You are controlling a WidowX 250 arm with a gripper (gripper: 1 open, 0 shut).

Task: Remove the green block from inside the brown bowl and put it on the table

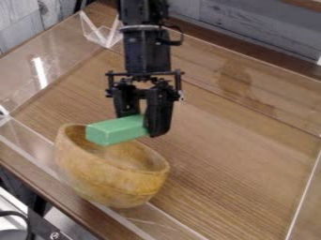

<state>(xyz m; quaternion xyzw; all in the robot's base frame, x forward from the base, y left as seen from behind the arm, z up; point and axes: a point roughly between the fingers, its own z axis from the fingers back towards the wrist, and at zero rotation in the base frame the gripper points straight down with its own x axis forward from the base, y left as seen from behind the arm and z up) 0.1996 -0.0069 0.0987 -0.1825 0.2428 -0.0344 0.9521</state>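
Observation:
The green block (115,130) hangs just above the rim of the brown bowl (111,169), tilted slightly, with one end pinched between the black fingers of my gripper (142,123). The gripper is shut on the block and points down from the dark arm that rises toward the top of the view. The bowl rests near the table's (238,141) front left corner, and its inside below the block holds nothing I can see.
Low clear acrylic walls (38,70) border the tabletop on the left, front and right. Bare wood-grain planks stretch to the right of and behind the bowl.

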